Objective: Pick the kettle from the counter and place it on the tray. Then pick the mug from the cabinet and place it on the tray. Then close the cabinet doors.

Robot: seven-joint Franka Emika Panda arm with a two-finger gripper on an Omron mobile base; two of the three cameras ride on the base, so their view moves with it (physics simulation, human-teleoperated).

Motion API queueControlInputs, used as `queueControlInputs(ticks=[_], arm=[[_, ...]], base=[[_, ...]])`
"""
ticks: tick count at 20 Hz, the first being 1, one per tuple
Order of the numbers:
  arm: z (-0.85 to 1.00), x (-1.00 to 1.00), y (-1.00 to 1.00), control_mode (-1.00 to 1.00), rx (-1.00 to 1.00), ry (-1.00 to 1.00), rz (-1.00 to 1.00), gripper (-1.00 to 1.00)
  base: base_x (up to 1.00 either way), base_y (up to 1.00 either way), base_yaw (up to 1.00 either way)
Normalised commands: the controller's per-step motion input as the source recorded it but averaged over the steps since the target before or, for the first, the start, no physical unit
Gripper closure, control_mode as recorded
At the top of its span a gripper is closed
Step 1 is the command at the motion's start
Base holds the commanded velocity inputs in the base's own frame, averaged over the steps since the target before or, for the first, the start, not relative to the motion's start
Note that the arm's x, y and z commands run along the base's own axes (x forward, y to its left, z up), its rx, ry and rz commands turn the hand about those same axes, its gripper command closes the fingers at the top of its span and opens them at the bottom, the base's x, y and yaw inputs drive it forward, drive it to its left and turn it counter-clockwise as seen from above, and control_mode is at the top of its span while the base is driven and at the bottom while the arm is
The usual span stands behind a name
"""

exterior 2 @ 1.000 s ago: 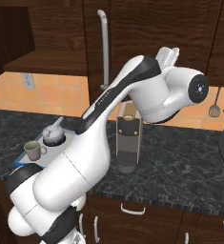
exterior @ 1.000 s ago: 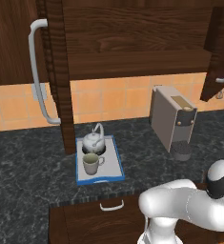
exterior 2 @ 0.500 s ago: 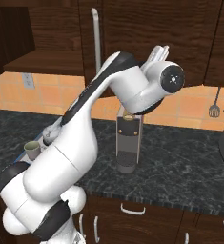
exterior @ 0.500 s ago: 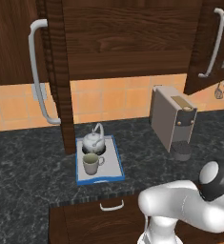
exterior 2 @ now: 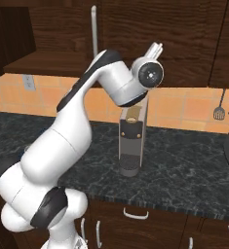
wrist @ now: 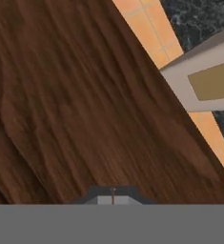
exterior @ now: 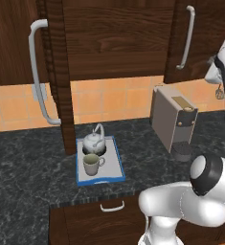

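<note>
The silvery kettle (exterior: 94, 141) and the beige mug (exterior: 91, 164) both stand on the blue-rimmed tray (exterior: 113, 165), which lies on the dark counter (exterior: 28, 162). The left cabinet door (exterior: 54, 72) stands wide open, edge-on, with its grey bar handle (exterior: 37, 72) facing out. The right cabinet door (exterior: 202, 33), with its handle (exterior: 185, 38), is swung nearly to the cabinet front. My gripper (exterior 2: 157, 47) is shut, empty, held high against that door's wood face (wrist: 85, 105). Its fingertips (wrist: 112, 196) show pressed together in the hand view.
A grey coffee machine (exterior: 174, 117) stands on the counter right of the tray, below my hand (exterior 2: 133, 141). Utensils (exterior 2: 219, 109) hang on the orange tiled wall at the right. A drawer with a small white handle (exterior: 111, 206) sits under the counter edge.
The right cabinet door has swung from open at the far right to nearly closed. My arm has followed it leftward, with the gripper staying shut.
</note>
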Motion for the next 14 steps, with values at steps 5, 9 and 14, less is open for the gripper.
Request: queueControlInputs(ticks=[5, 9, 14], arm=[[-0.2, 1.0, 0.0, -1.0, 0.11, 0.0, 0.0, 1.0], [-0.37, 1.0, 0.0, -1.0, 0.11, 0.0, 0.0, 1.0], [-0.5, 0.85, 0.02, -1.0, 0.09, -0.01, -0.01, 1.0]], base=[[0.0, 0.0, 0.0], [0.0, 0.0, 0.0], [0.0, 0.0, 0.0]])
